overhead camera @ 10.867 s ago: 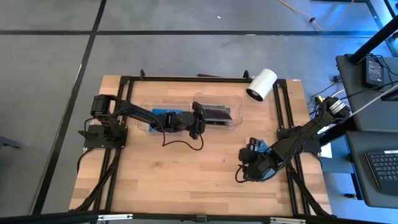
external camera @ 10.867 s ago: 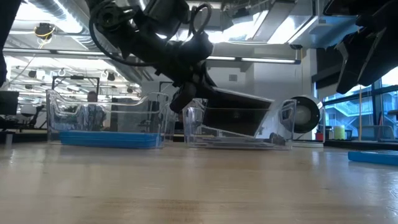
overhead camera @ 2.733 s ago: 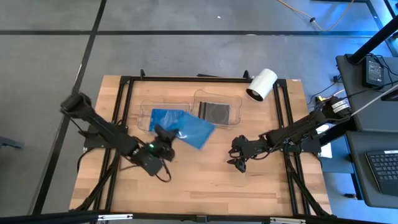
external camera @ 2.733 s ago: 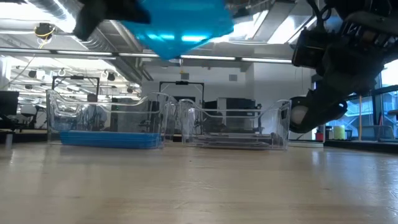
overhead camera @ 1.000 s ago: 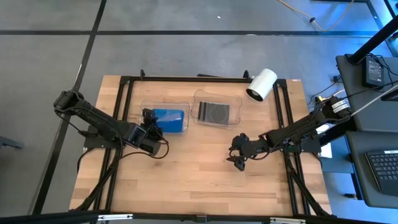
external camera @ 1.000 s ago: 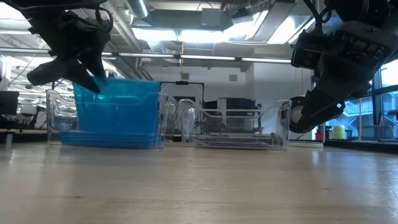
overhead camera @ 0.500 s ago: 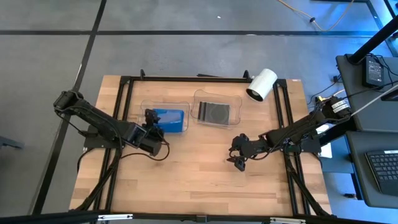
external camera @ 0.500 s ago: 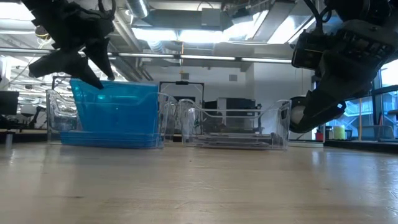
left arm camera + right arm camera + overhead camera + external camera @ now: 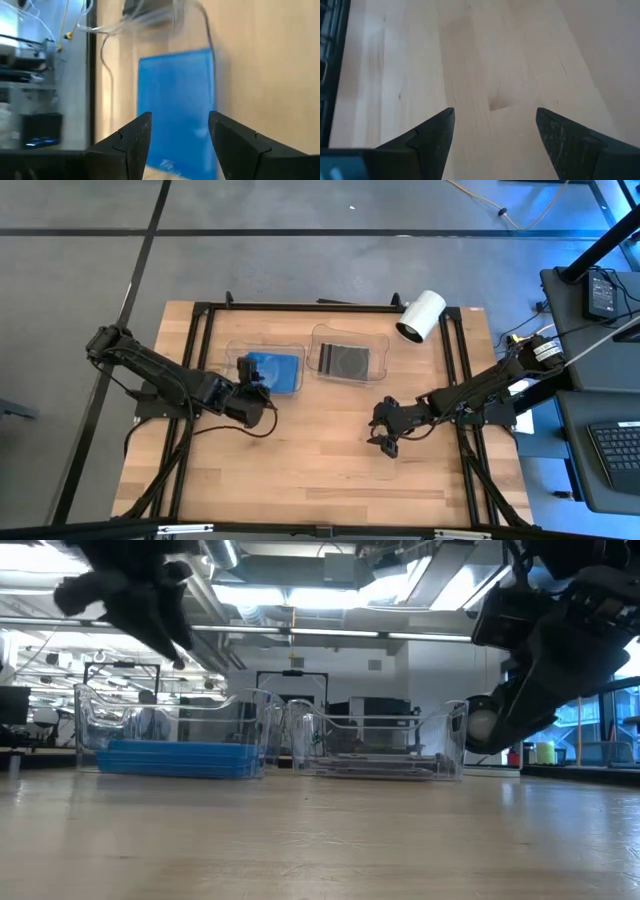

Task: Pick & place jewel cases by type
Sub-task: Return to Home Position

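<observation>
Half a second earlier the bright blue flat square plastic jewel case point(image 9: 278, 371) stood tilted on edge; now it lay flat on the blue stack in the left clear plastic tray point(image 9: 231, 354). The left gripper point(image 9: 262, 390) had let go and lifted clear, fingers point(image 9: 131, 142) about half open, empty. The right gripper point(image 9: 383, 442) hung over the bare wooden desk point(image 9: 320, 470), spread wider and empty. Dark grey jewel cases point(image 9: 346, 359) lay in the right clear plastic tray point(image 9: 379, 340).
</observation>
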Motion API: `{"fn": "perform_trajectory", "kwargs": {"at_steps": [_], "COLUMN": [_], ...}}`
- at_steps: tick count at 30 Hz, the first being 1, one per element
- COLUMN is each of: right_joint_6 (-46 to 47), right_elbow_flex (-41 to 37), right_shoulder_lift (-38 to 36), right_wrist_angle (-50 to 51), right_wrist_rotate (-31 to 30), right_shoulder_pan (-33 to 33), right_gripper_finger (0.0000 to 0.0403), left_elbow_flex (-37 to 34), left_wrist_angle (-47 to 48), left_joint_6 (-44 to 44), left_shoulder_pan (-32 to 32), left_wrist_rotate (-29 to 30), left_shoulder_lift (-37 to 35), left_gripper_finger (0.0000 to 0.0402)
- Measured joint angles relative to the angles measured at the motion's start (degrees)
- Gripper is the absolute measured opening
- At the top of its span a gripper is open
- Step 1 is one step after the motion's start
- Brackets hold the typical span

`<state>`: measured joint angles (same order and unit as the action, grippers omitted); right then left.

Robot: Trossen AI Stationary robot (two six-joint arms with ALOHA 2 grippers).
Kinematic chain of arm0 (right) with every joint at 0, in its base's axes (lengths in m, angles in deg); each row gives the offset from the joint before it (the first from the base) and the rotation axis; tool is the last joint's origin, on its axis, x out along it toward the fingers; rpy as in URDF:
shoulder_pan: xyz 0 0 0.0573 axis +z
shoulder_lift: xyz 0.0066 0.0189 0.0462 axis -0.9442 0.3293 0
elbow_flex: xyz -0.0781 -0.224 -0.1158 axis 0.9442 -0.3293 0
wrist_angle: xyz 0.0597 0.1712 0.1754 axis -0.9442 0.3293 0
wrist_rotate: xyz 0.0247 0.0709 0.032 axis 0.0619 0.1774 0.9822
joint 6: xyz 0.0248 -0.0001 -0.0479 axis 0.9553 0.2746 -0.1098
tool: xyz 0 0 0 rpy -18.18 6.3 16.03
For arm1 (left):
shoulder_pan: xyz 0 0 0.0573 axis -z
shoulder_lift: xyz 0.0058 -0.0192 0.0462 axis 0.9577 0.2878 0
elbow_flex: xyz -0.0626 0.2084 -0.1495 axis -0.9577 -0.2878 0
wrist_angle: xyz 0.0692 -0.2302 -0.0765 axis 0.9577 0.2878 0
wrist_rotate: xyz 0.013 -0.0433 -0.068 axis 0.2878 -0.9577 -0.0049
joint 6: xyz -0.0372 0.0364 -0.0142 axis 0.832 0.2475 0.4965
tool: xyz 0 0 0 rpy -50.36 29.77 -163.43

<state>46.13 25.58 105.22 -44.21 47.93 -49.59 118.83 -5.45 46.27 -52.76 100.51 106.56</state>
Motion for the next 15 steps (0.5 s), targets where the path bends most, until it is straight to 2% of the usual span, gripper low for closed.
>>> {"fn": "perform_trajectory", "kwargs": {"at_steps": [3, 7, 12, 15], "right_joint_6": [-5.1, -7.0, -12.6, -16.0], "right_elbow_flex": [0.0, 0.1, -0.2, -3.4], "right_shoulder_lift": [0.0, 0.0, -2.1, -5.1], "right_wrist_angle": [-0.6, -4.0, -6.4, -10.6], "right_wrist_rotate": [0.0, 0.0, 6.9, 8.2], "right_shoulder_pan": [0.0, 0.0, -2.0, -3.1], "right_gripper_finger": [0.0284, 0.0284, 0.0284, 0.0284], "left_elbow_flex": [0.0, -2.5, -10.9, -16.7], "left_wrist_angle": [-4.3, -13.9, -33.6, -42.3], "left_joint_6": [3.6, 5.5, 5.0, 4.0], "left_shoulder_pan": [0.0, 0.0, 2.2, 3.9], "left_wrist_rotate": [-1.5, -4.3, -4.9, -4.4], "left_shoulder_lift": [-1.1, -5.0, -13.4, -19.3], "left_gripper_finger": [0.0194, 0.0194, 0.0194, 0.0193]}}
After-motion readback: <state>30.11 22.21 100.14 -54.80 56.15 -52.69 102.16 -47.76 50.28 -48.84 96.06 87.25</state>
